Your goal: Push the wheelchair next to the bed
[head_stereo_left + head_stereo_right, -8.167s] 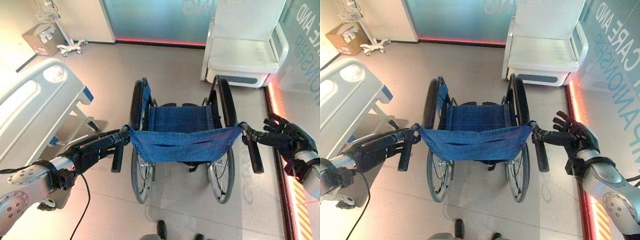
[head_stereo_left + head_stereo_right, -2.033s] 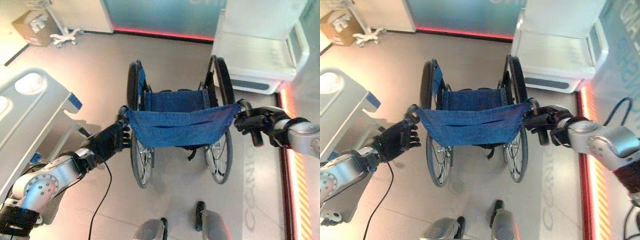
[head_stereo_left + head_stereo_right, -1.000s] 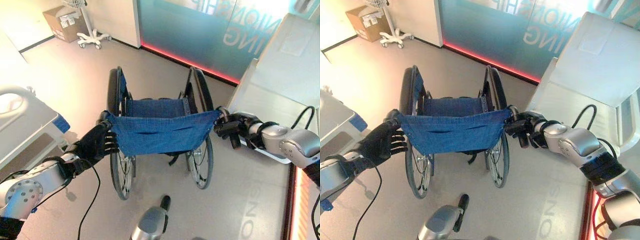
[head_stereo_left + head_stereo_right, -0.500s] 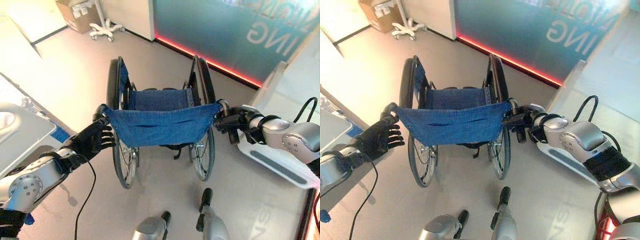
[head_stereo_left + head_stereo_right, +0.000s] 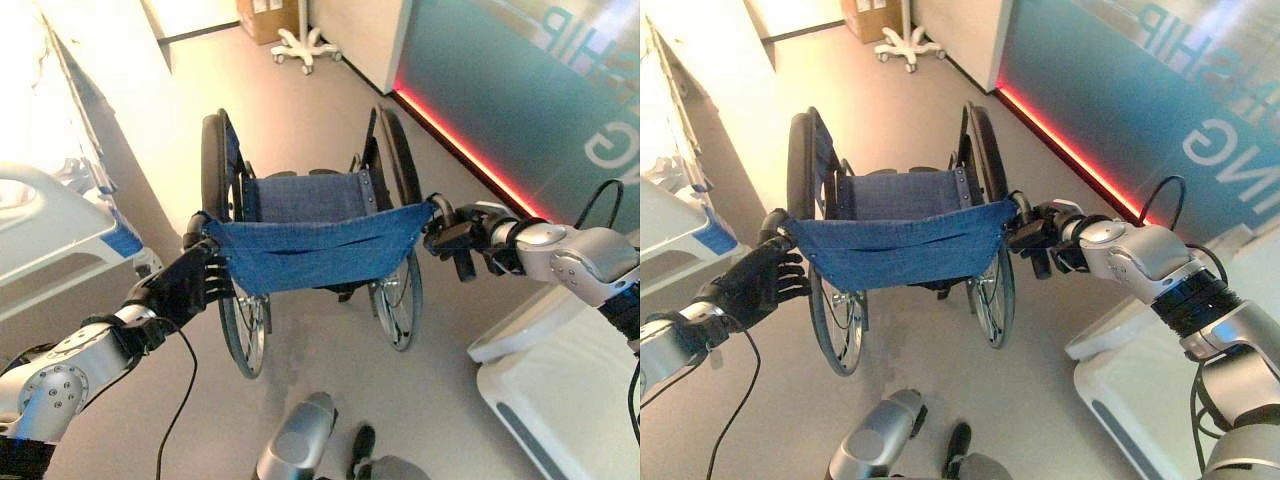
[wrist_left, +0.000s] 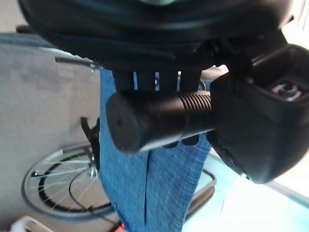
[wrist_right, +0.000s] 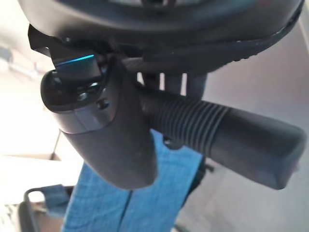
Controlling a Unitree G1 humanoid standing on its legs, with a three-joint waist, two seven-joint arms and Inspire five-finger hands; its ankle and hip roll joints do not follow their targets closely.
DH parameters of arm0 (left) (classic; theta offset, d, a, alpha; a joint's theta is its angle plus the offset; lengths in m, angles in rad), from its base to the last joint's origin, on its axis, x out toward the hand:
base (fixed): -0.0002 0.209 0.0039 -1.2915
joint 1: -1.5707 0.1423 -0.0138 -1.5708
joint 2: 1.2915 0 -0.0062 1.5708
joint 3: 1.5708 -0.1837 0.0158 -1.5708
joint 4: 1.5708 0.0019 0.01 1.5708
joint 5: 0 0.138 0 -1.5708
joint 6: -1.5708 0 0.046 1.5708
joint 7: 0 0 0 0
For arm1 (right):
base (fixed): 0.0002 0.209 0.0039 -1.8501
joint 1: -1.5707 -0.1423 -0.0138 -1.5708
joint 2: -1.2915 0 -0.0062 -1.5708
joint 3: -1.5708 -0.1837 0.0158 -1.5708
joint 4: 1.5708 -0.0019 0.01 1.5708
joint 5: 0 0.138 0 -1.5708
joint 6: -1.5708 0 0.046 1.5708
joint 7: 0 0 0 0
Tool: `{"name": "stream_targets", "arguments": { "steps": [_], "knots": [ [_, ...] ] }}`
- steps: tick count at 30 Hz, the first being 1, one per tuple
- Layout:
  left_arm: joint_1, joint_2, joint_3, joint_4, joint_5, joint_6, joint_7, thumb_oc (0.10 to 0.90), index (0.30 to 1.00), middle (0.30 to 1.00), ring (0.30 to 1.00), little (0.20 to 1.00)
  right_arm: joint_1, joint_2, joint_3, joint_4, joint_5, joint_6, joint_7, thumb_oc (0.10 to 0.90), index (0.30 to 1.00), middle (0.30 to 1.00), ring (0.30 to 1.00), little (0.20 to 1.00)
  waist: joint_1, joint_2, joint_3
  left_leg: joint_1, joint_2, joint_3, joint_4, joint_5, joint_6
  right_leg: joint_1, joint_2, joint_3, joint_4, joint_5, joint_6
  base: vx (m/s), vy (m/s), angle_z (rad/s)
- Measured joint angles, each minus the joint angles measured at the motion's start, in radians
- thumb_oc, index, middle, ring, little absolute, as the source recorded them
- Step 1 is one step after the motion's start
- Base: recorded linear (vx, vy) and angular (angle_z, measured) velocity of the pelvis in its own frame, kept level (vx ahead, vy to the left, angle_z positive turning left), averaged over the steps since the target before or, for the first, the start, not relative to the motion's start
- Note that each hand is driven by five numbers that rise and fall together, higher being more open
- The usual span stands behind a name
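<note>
Nearest the robot, both hands sit on the wheelchair's two push handles: the left hand [image 5: 183, 287] has its fingers curled round the left push handle [image 6: 154, 121], whose ribbed black grip shows in the left wrist view running through the closed fingers with the thumb alongside, and the right hand [image 5: 1045, 240] is wrapped the same way round the right push handle [image 7: 227, 133]. Between the hands hangs the blue fabric backrest [image 5: 315, 248], slack and soft, so it is no place to push; the rigid handles are the sound hold. Just beyond, the wheelchair [image 5: 310, 200] stands upright on the smooth grey floor [image 5: 300, 110] on its two large spoked wheels, empty-seated, facing away from the robot. It is probably light for its bulk and should roll freely, but its small front castors may swing, so uneven pressure from the two hands would likely turn it. The bed [image 5: 50, 240] lies to the left, its white end near the left wheel yet apart from it. Farther off stand a wheeled stand base [image 5: 305, 42] and a cardboard box [image 5: 268, 14].
</note>
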Motion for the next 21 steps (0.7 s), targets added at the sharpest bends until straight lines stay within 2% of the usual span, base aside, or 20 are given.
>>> {"name": "stream_targets", "arguments": {
  "steps": [1, 2, 3, 4, 5, 6, 7, 8, 9, 10, 11, 12, 13, 15, 16, 17, 18, 19, 20, 21],
  "knots": [
    [0.004, -0.002, -0.002, -0.002, 0.000, 0.000, -0.008, 0.400, 0.300, 0.300, 0.300, 0.300, -0.001, 0.002, -0.002, 0.006, -0.015, -0.002, 0.007, 0.400, 0.300, 0.300, 0.300, 0.300, 0.004, 0.018, -0.001, 0.004, 0.014, 0.005, -0.060, 0.014, -0.033, 0.020, 0.011, 0.013, 0.000, -0.015, -0.002, 0.55, -0.090, -0.11],
    [0.010, -0.016, -0.003, -0.009, 0.002, 0.000, -0.015, 0.400, 0.300, 0.300, 0.300, 0.300, -0.004, -0.003, -0.002, 0.009, -0.031, -0.005, 0.010, 0.400, 0.300, 0.300, 0.300, 0.300, 0.006, 0.044, 0.000, 0.001, 0.045, 0.048, -0.119, 0.025, -0.051, 0.060, 0.017, 0.012, -0.008, -0.039, -0.005, 0.52, -0.094, -0.01],
    [0.019, -0.028, -0.003, -0.018, 0.002, 0.000, -0.019, 0.400, 0.300, 0.300, 0.300, 0.300, -0.004, -0.005, -0.003, 0.009, -0.043, -0.005, 0.010, 0.400, 0.300, 0.300, 0.300, 0.300, 0.012, 0.065, -0.003, -0.009, 0.067, 0.107, -0.132, 0.024, -0.053, 0.093, 0.017, 0.011, -0.008, -0.073, 0.007, 0.50, -0.094, 0.05],
    [0.025, -0.034, -0.003, -0.021, 0.002, 0.000, -0.022, 0.400, 0.300, 0.300, 0.300, 0.300, -0.001, -0.003, -0.002, 0.008, -0.057, -0.005, 0.010, 0.400, 0.300, 0.300, 0.300, 0.300, 0.010, 0.075, -0.011, -0.016, 0.078, 0.147, -0.122, 0.022, -0.055, 0.114, 0.017, 0.007, -0.010, -0.088, 0.012, 0.40, -0.079, 0.10],
    [0.038, -0.044, -0.005, -0.038, 0.003, 0.000, -0.025, 0.400, 0.300, 0.300, 0.300, 0.300, 0.006, -0.008, -0.002, 0.005, -0.064, -0.002, 0.010, 0.400, 0.300, 0.300, 0.300, 0.300, 0.009, 0.094, -0.033, -0.011, 0.109, 0.234, -0.087, 0.017, -0.065, 0.149, 0.011, -0.020, -0.022, -0.119, 0.047, 0.40, -0.033, 0.15],
    [0.039, -0.045, -0.004, -0.041, 0.004, -0.001, -0.027, 0.400, 0.300, 0.300, 0.300, 0.300, 0.008, -0.010, -0.003, 0.004, -0.065, -0.003, 0.009, 0.400, 0.300, 0.300, 0.300, 0.300, 0.012, 0.086, -0.035, -0.010, 0.108, 0.254, -0.071, 0.036, -0.055, 0.161, -0.003, -0.037, -0.015, -0.134, 0.058, 0.54, -0.006, 0.06],
    [0.028, -0.043, -0.002, -0.031, 0.008, -0.003, -0.034, 0.400, 0.300, 0.300, 0.300, 0.300, 0.005, 0.005, -0.005, 0.007, -0.088, -0.003, 0.006, 0.400, 0.300, 0.300, 0.300, 0.300, 0.022, 0.055, -0.043, -0.013, 0.087, 0.317, -0.035, 0.020, -0.030, 0.164, -0.050, -0.101, 0.031, -0.174, 0.098, 0.60, 0.013, 0.08],
    [0.011, -0.047, -0.004, -0.014, 0.027, -0.003, -0.034, 0.400, 0.300, 0.300, 0.300, 0.300, -0.003, 0.038, -0.006, 0.033, -0.115, -0.011, 0.006, 0.400, 0.300, 0.300, 0.300, 0.300, 0.018, 0.042, -0.045, -0.006, 0.061, 0.324, -0.013, -0.008, 0.018, 0.146, -0.086, -0.170, 0.115, -0.206, 0.125, 0.54, -0.012, -0.11],
    [-0.002, -0.050, -0.004, 0.006, 0.036, -0.002, -0.028, 0.400, 0.300, 0.300, 0.300, 0.300, -0.006, 0.082, -0.006, 0.070, -0.147, -0.035, 0.005, 0.400, 0.300, 0.300, 0.300, 0.300, 0.030, 0.039, -0.047, 0.025, 0.048, 0.320, -0.024, -0.028, 0.062, 0.117, -0.105, -0.207, 0.215, -0.205, 0.154, 0.40, -0.031, -0.19],
    [-0.014, -0.050, -0.005, 0.023, 0.035, -0.002, -0.031, 0.400, 0.300, 0.300, 0.300, 0.300, -0.007, 0.103, -0.006, 0.092, -0.155, -0.051, 0.005, 0.400, 0.300, 0.300, 0.300, 0.300, 0.040, 0.040, -0.048, 0.036, 0.046, 0.308, -0.029, -0.032, 0.078, 0.089, -0.110, -0.205, 0.300, -0.209, 0.205, 0.38, -0.079, -0.28],
    [-0.037, -0.040, -0.005, 0.038, 0.035, -0.001, -0.031, 0.400, 0.300, 0.300, 0.300, 0.300, -0.012, 0.125, -0.009, 0.119, -0.173, -0.072, 0.006, 0.400, 0.300, 0.300, 0.300, 0.300, 0.049, 0.053, -0.056, 0.043, 0.068, 0.320, -0.017, -0.001, 0.199, 0.006, -0.091, -0.207, 0.589, -0.225, 0.308, 0.34, -0.118, 0.04],
    [-0.081, -0.027, -0.005, 0.060, 0.034, 0.001, -0.034, 0.400, 0.300, 0.300, 0.300, 0.300, -0.011, 0.138, -0.014, 0.134, -0.182, -0.081, 0.006, 0.400, 0.300, 0.300, 0.300, 0.300, 0.050, 0.020, -0.055, 0.046, 0.066, 0.336, 0.011, -0.023, 0.244, -0.057, -0.073, -0.202, 0.818, -0.210, 0.307, 0.41, -0.169, 0.36],
    [-0.120, -0.027, -0.006, 0.074, 0.035, 0.002, -0.020, 0.400, 0.300, 0.300, 0.300, 0.300, -0.010, 0.150, -0.020, 0.149, -0.181, -0.081, 0.006, 0.400, 0.300, 0.300, 0.300, 0.300, 0.054, -0.010, -0.054, 0.062, 0.053, 0.330, 0.025, -0.041, 0.253, -0.079, -0.043, -0.201, 0.905, -0.174, 0.306, 0.38, -0.146, 0.43],
    [-0.155, -0.019, -0.020, 0.095, 0.038, 0.008, -0.012, 0.400, 0.300, 0.300, 0.300, 0.300, -0.010, 0.158, -0.025, 0.155, -0.180, -0.081, 0.006, 0.400, 0.300, 0.300, 0.300, 0.300, 0.054, -0.013, -0.053, 0.095, 0.046, 0.306, 0.011, -0.058, 0.261, -0.099, 0.013, -0.179, 0.904, -0.134, 0.285, 0.36, -0.070, 0.33],
    [-0.164, 0.010, -0.025, 0.100, 0.038, 0.015, -0.011, 0.400, 0.300, 0.300, 0.300, 0.300, -0.009, 0.158, -0.038, 0.144, -0.179, -0.082, 0.006, 0.400, 0.300, 0.300, 0.300, 0.300, 0.034, -0.010, -0.052, 0.115, 0.025, 0.237, -0.023, -0.056, 0.260, -0.128, 0.023, -0.168, 0.862, -0.144, 0.263, 0.38, -0.070, 0.50],
    [-0.177, 0.020, -0.040, 0.109, 0.038, 0.018, -0.012, 0.400, 0.300, 0.300, 0.300, 0.300, -0.009, 0.157, -0.043, 0.143, -0.181, -0.082, 0.005, 0.400, 0.300, 0.300, 0.300, 0.300, 0.011, 0.000, -0.050, 0.141, 0.014, 0.192, -0.052, -0.038, 0.263, -0.150, 0.009, -0.174, 0.810, -0.169, 0.219, 0.34, -0.094, 0.57],
    [-0.186, 0.019, -0.046, 0.115, 0.037, 0.020, -0.012, 0.400, 0.300, 0.300, 0.300, 0.300, -0.009, 0.156, -0.044, 0.143, -0.181, -0.082, 0.004, 0.400, 0.300, 0.300, 0.300, 0.300, 0.004, 0.008, -0.049, 0.157, 0.012, 0.174, -0.068, -0.040, 0.266, -0.166, 0.001, -0.170, 0.788, -0.173, 0.211, 0.36, -0.166, 0.61],
    [-0.193, 0.021, -0.053, 0.132, 0.030, 0.019, -0.024, 0.400, 0.300, 0.300, 0.300, 0.300, -0.007, 0.152, -0.046, 0.137, -0.182, -0.082, 0.004, 0.400, 0.300, 0.300, 0.300, 0.300, -0.022, 0.032, -0.042, 0.192, 0.000, 0.082, -0.101, -0.037, 0.262, -0.196, -0.018, -0.187, 0.704, -0.204, 0.153, 0.25, -0.176, 0.72],
    [-0.205, 0.028, -0.062, 0.138, 0.028, 0.019, -0.030, 0.400, 0.300, 0.300, 0.300, 0.300, -0.004, 0.141, -0.049, 0.126, -0.182, -0.082, 0.004, 0.400, 0.300, 0.300, 0.300, 0.300, -0.048, 0.045, -0.036, 0.206, 0.001, 0.037, -0.106, -0.035, 0.262, -0.198, -0.020, -0.193, 0.608, -0.212, 0.138, 0.30, -0.251, 1.20],
    [-0.232, 0.055, -0.087, 0.145, 0.022, 0.019, -0.045, 0.400, 0.300, 0.300, 0.300, 0.300, -0.001, 0.104, -0.049, 0.101, -0.177, -0.082, 0.004, 0.400, 0.300, 0.300, 0.300, 0.300, -0.080, 0.049, -0.033, 0.211, -0.013, -0.023, -0.107, -0.042, 0.259, -0.250, -0.055, -0.195, 0.436, -0.203, 0.154, 0.32, -0.282, 1.08]
  ]
}}
